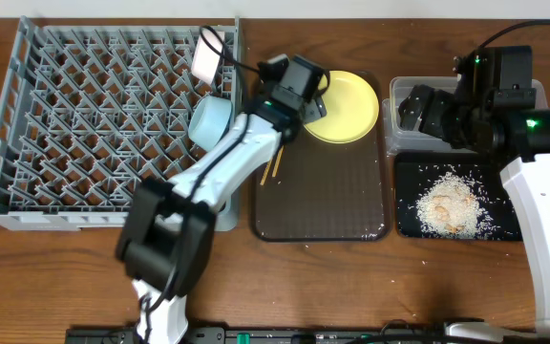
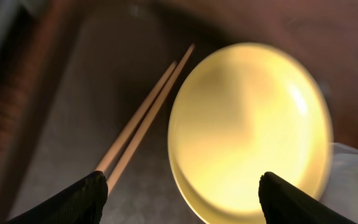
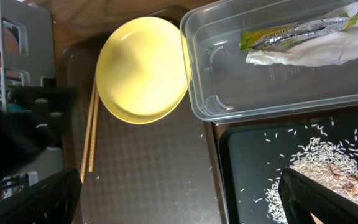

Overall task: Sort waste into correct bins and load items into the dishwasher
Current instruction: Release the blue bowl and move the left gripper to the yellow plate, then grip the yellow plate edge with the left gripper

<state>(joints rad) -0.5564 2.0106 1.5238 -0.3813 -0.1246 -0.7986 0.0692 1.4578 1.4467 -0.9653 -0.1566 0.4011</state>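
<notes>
**Yellow plate point(image 2: 250, 130) dead ahead of our left jaws**

We find the plate at the far end of the brown serving tray point(image 1: 323, 205), just ahead and slightly right of our left gripper point(image 2: 182, 193), whose jaws stand wide and empty. Wooden chopsticks point(image 2: 143, 118) run lengthwise along the plate's left rim, near our left fingertip, so we judge they could snag. Our right gripper point(image 3: 179, 186), also spread and empty, hovers by the clear tub point(image 3: 278, 87), farther off.
</notes>
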